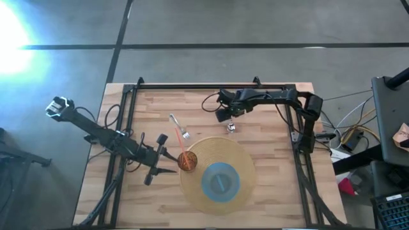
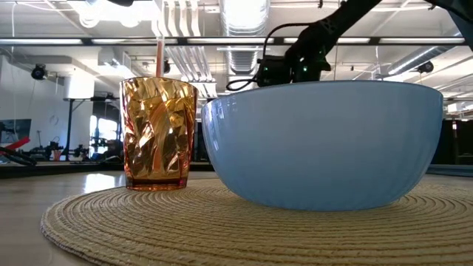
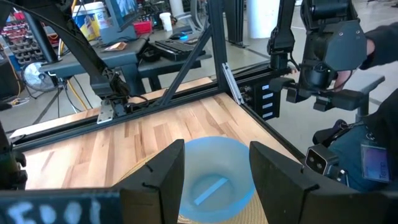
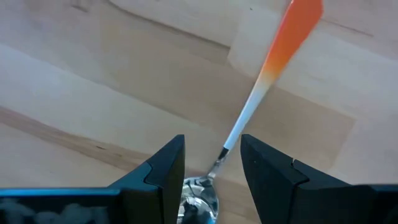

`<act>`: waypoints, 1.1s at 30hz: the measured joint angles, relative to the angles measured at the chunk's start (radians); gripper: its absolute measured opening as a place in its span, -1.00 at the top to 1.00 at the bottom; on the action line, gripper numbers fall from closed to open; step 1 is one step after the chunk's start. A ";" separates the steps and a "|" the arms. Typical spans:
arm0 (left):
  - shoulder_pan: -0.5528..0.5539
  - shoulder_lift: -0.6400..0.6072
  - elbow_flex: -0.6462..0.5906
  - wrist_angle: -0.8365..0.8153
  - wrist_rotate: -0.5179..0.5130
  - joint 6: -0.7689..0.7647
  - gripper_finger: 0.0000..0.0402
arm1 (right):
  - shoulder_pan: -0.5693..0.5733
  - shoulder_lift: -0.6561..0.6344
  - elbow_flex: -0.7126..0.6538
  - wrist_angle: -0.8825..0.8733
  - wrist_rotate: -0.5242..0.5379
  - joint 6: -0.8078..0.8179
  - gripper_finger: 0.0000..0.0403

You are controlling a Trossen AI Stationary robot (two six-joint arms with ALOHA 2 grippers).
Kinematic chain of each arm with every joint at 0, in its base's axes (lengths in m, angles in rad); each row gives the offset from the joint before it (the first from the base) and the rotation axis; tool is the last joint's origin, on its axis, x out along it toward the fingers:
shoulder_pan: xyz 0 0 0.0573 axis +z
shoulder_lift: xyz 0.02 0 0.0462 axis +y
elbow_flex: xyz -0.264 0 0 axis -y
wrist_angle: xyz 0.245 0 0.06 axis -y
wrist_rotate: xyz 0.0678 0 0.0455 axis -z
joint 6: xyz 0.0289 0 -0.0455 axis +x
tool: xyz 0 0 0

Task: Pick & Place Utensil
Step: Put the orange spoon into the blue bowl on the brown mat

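Going from the left: the left gripper (image 1: 169,163) sits high over the near-left part of the table (image 1: 268,191), just beside an amber cup (image 1: 186,161). In the left wrist view its fingers (image 3: 163,177) are partly open with nothing held; you just see the blue bowl (image 3: 214,174) through the gap.

The cup stands on the left edge of a round woven placemat (image 1: 246,160) and has an orange stick (image 1: 181,144) poking out of it, which shows in the low view too (image 2: 159,55). A little farther back, on the bare wood, there's a fork (image 1: 179,128) lying on its own, apart from the cup.

The bowl is in the middle of the placemat, right of the cup, with a pale blue flat piece (image 3: 208,190) lying in the bottom. Can't tell what that piece is.

Then the right gripper (image 1: 226,116) is over the far middle of the table, beyond the placemat. It's pointed down at the utensil (image 4: 249,118), which has a shiny metal end, a white stem and an orange handle. The fingers (image 4: 165,171) are clearly apart, with the metal end sitting between them. I can't tell whether they touch it.
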 joint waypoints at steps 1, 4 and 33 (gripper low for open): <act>0.000 0.000 0.000 0.000 0.000 0.000 0.13 | 0.000 0.000 -0.002 0.001 0.000 0.000 0.24; 0.000 0.000 0.000 0.000 0.000 0.000 0.13 | 0.000 0.000 -0.014 0.006 0.003 0.000 0.24; 0.000 0.000 0.000 0.001 0.000 0.000 0.13 | -0.020 -0.001 -0.151 0.160 0.008 0.045 0.29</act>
